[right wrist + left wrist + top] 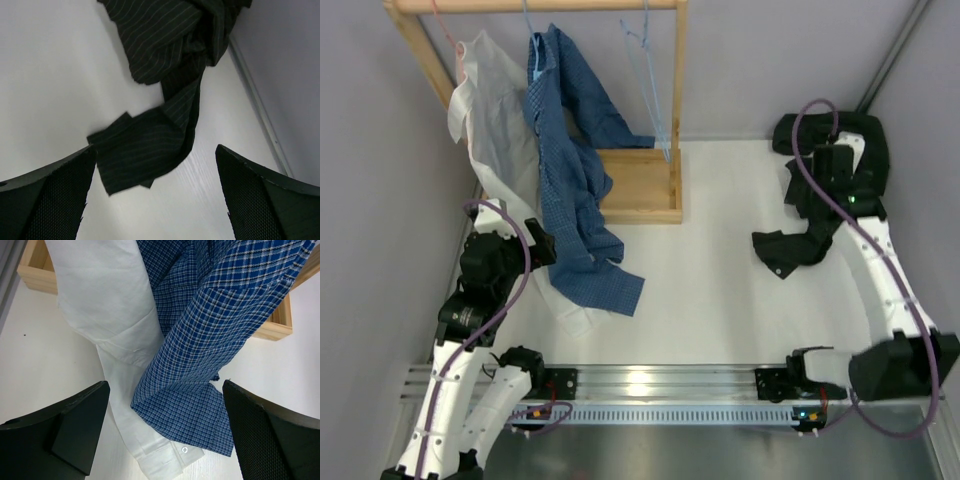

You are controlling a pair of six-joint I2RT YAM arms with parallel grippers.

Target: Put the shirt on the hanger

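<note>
The black pinstriped shirt (790,248) lies crumpled at the back right of the table, one sleeve trailing toward the middle. In the right wrist view the shirt's (150,145) sleeve end lies flat on the table, its bulk bunched farther off by the wall. My right gripper (802,200) hovers over it, open and empty, with the sleeve end showing between its jaws (155,200). The light-blue wire hanger (655,95) hangs bare at the right end of the wooden rack. My left gripper (540,248) is open and empty (165,435) above the hanging garments' lower ends.
The wooden rack (640,185) stands at the back left. On it hang a white sheer garment (485,110) on a pink hanger and a blue checked shirt (565,170), whose ends drape onto the table (190,405). A wall (285,75) runs close along the right.
</note>
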